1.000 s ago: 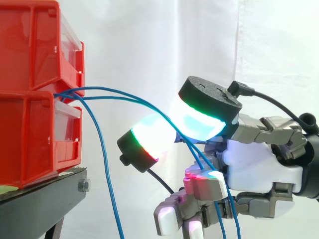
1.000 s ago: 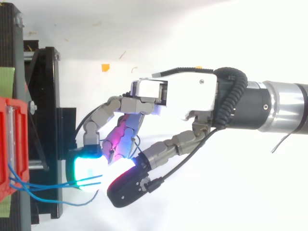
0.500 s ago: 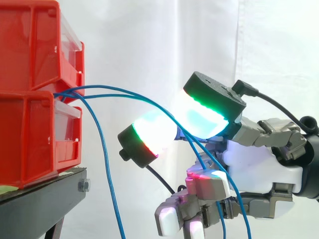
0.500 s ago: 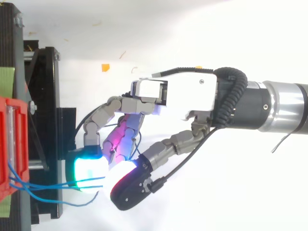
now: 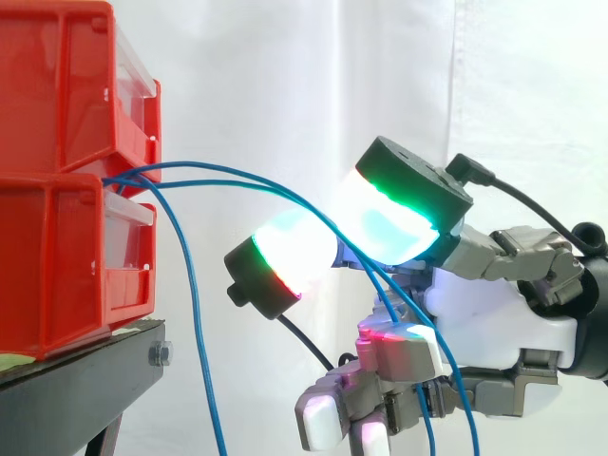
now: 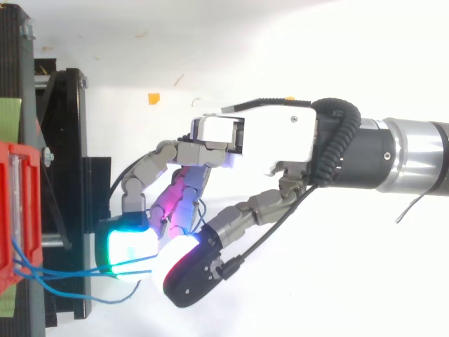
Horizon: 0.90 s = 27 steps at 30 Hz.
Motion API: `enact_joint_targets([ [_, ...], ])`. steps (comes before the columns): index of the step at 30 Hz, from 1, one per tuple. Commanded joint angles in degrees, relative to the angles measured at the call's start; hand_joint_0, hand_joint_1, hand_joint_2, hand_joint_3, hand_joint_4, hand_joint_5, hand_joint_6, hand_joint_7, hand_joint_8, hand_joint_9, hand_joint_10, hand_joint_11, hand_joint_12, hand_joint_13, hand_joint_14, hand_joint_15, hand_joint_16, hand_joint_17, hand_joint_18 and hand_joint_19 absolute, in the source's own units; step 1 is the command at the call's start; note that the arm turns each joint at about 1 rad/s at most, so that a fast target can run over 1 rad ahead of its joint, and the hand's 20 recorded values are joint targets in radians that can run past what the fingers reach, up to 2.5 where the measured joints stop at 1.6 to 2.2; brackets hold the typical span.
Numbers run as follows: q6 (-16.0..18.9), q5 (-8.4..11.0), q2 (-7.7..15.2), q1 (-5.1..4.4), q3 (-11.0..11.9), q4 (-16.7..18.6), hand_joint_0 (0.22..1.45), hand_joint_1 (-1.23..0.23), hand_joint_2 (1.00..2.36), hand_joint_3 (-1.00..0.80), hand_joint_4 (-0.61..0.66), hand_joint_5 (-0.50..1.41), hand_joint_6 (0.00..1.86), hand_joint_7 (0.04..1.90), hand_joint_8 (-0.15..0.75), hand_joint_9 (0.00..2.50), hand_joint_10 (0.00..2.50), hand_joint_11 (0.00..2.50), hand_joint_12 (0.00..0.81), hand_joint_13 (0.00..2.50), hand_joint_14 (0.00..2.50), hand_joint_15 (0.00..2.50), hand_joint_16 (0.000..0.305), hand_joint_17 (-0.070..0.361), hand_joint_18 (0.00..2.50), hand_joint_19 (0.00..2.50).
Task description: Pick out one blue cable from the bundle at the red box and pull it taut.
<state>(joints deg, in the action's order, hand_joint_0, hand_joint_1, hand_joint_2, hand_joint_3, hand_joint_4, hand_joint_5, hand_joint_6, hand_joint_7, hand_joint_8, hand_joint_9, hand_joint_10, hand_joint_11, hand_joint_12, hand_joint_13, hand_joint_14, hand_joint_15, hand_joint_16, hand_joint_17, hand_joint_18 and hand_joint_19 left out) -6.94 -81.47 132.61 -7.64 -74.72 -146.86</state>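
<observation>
Blue cables (image 5: 209,169), thin, limp and light, sag from the red box (image 5: 57,237); the robot hand (image 5: 484,323) pinches two mid-span between glowing pads (image 5: 290,252), likely a slippery hold.

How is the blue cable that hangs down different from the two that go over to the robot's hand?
The hanging cable drops steeply beside the red bins; the two other cables arch sideways to the hand. The hanging cable hangs clear of the hand; the two others reach it. All three are thin, blue and slack, and come out between the bins at one spot.
</observation>
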Motion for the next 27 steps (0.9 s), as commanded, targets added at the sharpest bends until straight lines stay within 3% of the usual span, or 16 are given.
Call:
enact_joint_targets([
  [1, -0.1, 0.0, -0.1, -0.01, -0.1, 0.0, 0.57, -0.56, 1.0, -0.5, -0.11, -0.1, 0.87, 0.82, 0.284, 1.32, 0.03, 0.84, 0.343, 0.95, 0.02, 0.44, 0.049, 0.11, 0.87, 0.7],
  [8, 0.0, 0.0, 0.0, -0.01, 0.0, 0.0, 0.47, -0.51, 1.0, -0.5, -0.05, -0.09, 0.82, 0.8, 0.312, 1.31, 0.03, 0.8, 0.378, 0.96, 0.02, 0.42, 0.058, 0.13, 0.89, 0.68],
  [14, -0.1, 0.0, -0.1, -0.01, -0.1, 0.0, 0.43, -0.63, 1.0, -0.5, -0.03, -0.09, 0.82, 0.79, 0.325, 1.32, 0.03, 0.81, 0.396, 0.97, 0.01, 0.41, 0.061, 0.137, 0.93, 0.66],
  [21, -0.1, 0.0, 0.0, -0.01, -0.1, 0.0, 0.6, -0.78, 1.0, -0.5, -0.1, -0.11, 0.82, 0.86, 0.286, 1.29, 0.03, 0.84, 0.34, 0.93, 0.02, 0.43, 0.049, 0.11, 0.86, 0.69],
  [27, -0.1, 0.0, -0.1, -0.01, 0.0, 0.0, 0.65, -0.84, 1.02, -0.31, -0.13, -0.13, 0.86, 0.88, 0.286, 1.28, 0.03, 0.84, 0.341, 0.94, 0.02, 0.42, 0.048, 0.108, 0.86, 0.69],
])
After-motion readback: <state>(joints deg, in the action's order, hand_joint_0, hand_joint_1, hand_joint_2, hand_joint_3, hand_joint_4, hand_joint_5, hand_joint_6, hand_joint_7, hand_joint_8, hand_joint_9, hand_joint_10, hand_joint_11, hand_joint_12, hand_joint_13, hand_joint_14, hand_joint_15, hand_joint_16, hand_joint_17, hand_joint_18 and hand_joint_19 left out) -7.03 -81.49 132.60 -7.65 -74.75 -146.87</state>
